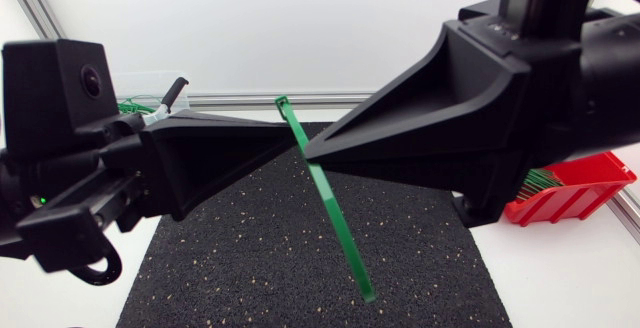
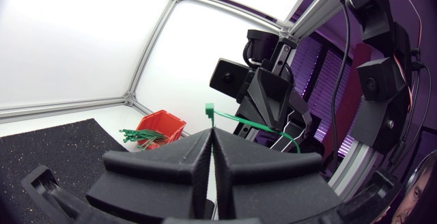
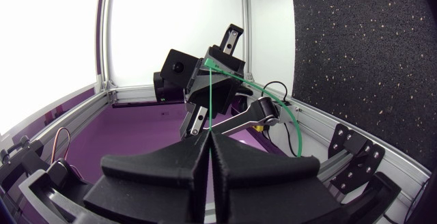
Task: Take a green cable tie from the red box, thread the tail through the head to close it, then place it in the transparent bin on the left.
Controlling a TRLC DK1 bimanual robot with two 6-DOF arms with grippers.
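Both arms are raised high above the black mat (image 1: 300,258), with their tips meeting. A green cable tie (image 1: 335,218) hangs slanted between them, its head (image 1: 282,100) up and its tail down over the mat. My left gripper (image 1: 290,136) is shut on the tie just below the head, which sticks out past its tips (image 2: 209,108). My right gripper (image 1: 310,150) is shut on the strap from the other side, and the strap (image 3: 211,101) rises from its closed tips. The red box (image 1: 575,193) with several more green ties (image 1: 540,180) sits at the right. The transparent bin (image 1: 150,93) stands at the back left, partly hidden by my left arm.
The speckled black mat covers the middle of the table under the grippers. The red box (image 2: 162,125) lies past the mat's edge in the left wrist view. An aluminium frame rail (image 1: 230,98) runs along the back.
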